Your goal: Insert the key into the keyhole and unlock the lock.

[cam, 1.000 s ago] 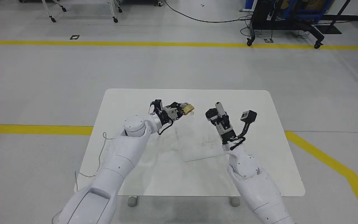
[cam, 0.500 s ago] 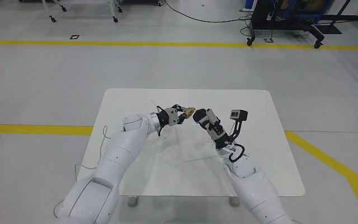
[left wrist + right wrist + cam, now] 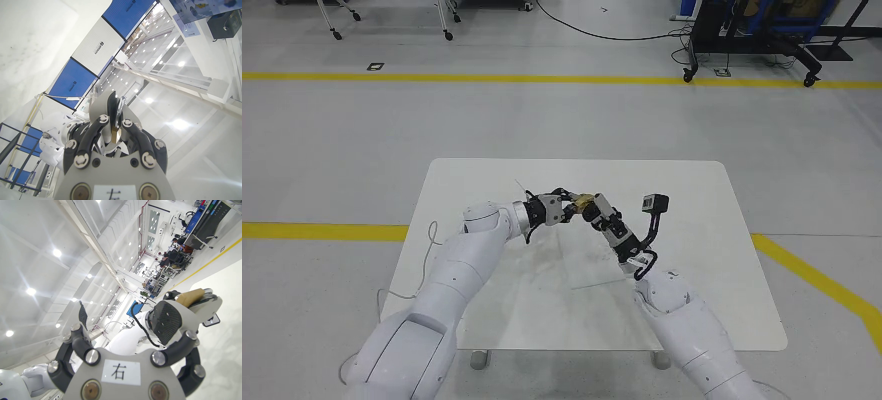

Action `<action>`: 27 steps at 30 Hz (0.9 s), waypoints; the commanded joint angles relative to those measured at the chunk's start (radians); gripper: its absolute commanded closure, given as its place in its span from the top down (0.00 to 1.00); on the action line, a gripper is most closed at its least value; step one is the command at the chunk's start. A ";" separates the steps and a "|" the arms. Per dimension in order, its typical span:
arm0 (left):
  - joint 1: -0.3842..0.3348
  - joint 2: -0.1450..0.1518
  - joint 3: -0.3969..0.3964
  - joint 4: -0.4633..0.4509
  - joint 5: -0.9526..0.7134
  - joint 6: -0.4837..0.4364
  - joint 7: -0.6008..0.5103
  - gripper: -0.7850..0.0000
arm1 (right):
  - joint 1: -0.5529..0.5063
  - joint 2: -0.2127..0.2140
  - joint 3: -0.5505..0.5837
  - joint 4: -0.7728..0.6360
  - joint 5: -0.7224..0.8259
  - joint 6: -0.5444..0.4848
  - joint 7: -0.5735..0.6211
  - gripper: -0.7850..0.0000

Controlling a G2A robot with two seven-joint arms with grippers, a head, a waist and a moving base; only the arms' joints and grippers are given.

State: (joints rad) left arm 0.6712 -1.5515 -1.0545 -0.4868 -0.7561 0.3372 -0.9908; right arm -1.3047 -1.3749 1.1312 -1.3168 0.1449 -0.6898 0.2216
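Observation:
A brass padlock (image 3: 583,202) is held in the air over the middle of the white table (image 3: 702,300), with my left gripper (image 3: 568,206) shut on it. In the left wrist view its brass body (image 3: 115,135) and silver shackle (image 3: 121,106) sit clamped between the fingers (image 3: 98,108). My right gripper (image 3: 595,213) is right beside the lock, on its right side. In the right wrist view the right gripper (image 3: 122,311) is open with nothing between its fingers (image 3: 167,321). Just past one finger is the padlock (image 3: 191,295). I see no key.
Both arms meet above the table's centre. The tabletop around them is bare white with faint scuff marks (image 3: 607,255). Yellow floor lines (image 3: 542,78) run behind and beside the table. A dark wheeled rack (image 3: 752,40) stands far back right.
My right gripper has swung left until it is next to the padlock. The left gripper has shifted slightly right with the lock still in it.

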 commanded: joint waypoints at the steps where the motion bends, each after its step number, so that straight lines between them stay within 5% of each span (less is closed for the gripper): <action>1: -0.001 0.000 -0.002 0.002 -0.001 -0.011 0.002 0.00 | -0.002 0.000 0.004 -0.005 -0.002 -0.012 -0.001 1.00; 9: 0.009 0.003 -0.003 -0.036 0.059 -0.226 0.064 0.00 | -0.069 0.018 0.060 -0.110 0.147 -0.037 0.098 1.00; 11: 0.018 0.006 -0.005 -0.054 0.075 -0.285 0.060 0.00 | -0.081 0.030 0.073 -0.124 0.285 0.072 0.241 1.00; 14: 0.029 0.012 -0.004 -0.082 0.115 -0.375 0.055 0.00 | -0.058 0.062 0.119 -0.078 0.336 0.394 0.520 1.00; 16: 0.039 0.015 -0.002 -0.104 0.145 -0.432 0.056 0.00 | -0.059 0.069 0.146 -0.081 0.381 0.453 0.571 1.00; 17: 0.046 0.016 -0.002 -0.117 0.147 -0.453 0.045 0.00 | -0.061 0.069 0.148 -0.082 0.425 0.479 0.595 0.62; 18: 0.053 0.017 -0.003 -0.128 0.149 -0.471 0.034 0.00 | -0.059 0.070 0.153 -0.081 0.443 0.490 0.611 0.47; 22: 0.068 0.023 -0.003 -0.157 0.178 -0.516 0.013 0.00 | -0.055 0.068 0.152 -0.066 0.533 0.516 0.645 0.31; 27: 0.076 0.029 0.001 -0.176 0.223 -0.526 0.020 0.00 | -0.041 0.068 0.133 -0.048 0.530 0.529 0.659 0.35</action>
State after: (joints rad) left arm 0.7472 -1.5236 -1.0552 -0.6604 -0.5455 -0.1859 -0.9739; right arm -1.3470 -1.3073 1.2675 -1.3662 0.6783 -0.1614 0.8801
